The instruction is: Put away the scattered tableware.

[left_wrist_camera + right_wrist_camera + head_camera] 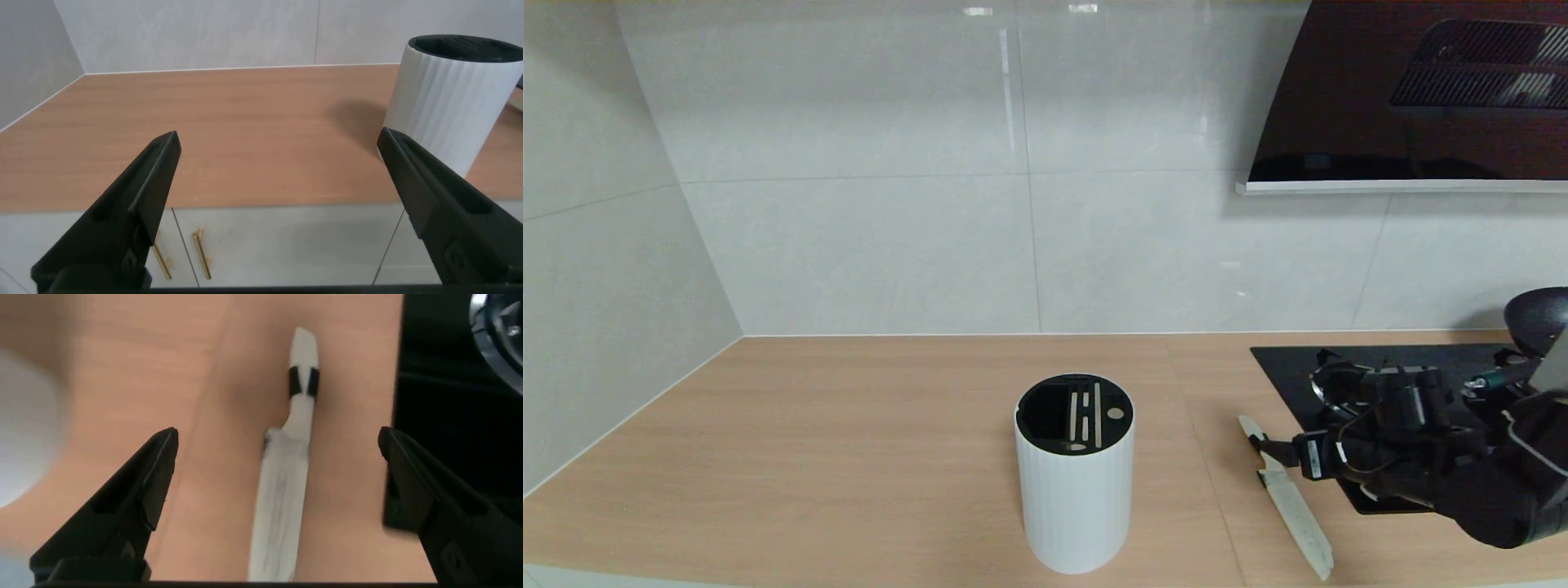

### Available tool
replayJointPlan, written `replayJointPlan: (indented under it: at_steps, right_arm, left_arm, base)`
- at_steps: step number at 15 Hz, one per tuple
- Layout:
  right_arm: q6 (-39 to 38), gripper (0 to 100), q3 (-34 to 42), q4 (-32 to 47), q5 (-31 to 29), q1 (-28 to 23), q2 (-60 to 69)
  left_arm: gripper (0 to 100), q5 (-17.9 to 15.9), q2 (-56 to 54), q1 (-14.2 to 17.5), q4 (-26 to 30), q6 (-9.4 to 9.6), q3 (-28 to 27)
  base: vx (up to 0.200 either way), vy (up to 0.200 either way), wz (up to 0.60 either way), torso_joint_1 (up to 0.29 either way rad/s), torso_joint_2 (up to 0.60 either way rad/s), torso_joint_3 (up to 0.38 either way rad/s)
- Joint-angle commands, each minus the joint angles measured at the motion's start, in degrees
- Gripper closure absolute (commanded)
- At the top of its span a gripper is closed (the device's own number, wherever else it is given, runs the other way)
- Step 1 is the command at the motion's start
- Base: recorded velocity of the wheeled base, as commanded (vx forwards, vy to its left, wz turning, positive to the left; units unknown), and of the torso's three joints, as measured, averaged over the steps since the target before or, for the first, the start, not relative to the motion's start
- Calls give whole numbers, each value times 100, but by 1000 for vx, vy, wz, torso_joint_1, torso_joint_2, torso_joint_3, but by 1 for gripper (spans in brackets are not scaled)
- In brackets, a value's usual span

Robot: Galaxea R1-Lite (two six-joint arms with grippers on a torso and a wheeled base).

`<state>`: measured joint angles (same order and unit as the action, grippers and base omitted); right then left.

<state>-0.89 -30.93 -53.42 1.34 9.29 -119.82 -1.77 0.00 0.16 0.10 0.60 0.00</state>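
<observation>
claw of the right arm [276, 441] spread wide over the white knife [282, 498] on the counter [163, 343]; left claw [278, 139] also apart.

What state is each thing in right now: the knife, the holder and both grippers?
knife: lying flat on the counter beside the cooktop, not gripped.
white holder: upright, nothing sticking out of its top slots.
left gripper: open, empty.
right gripper: open, above the knife, one finger on either side of it.
</observation>
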Motion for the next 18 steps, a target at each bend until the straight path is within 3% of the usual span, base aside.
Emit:
replayJointPlan:
  at_steps: [1,10,18]
  right_arm:
    - [1,0,-27,-195,-64,3,-991]
    - [10,0,-458,-142,-169,12,-1395]
    - [-16,0,-889,279,-899,143,-1571]
  left_arm:
    - [0,1,0,2,-1,2,0]
    - [0,1,0,2,-1,2,0]
    - [0,1,0,2,-1,2,0]
  base:
    - [0,0,0,0,0,0]
    - [0,0,0,0,0,0]
    - [0,0,0,0,0,0]
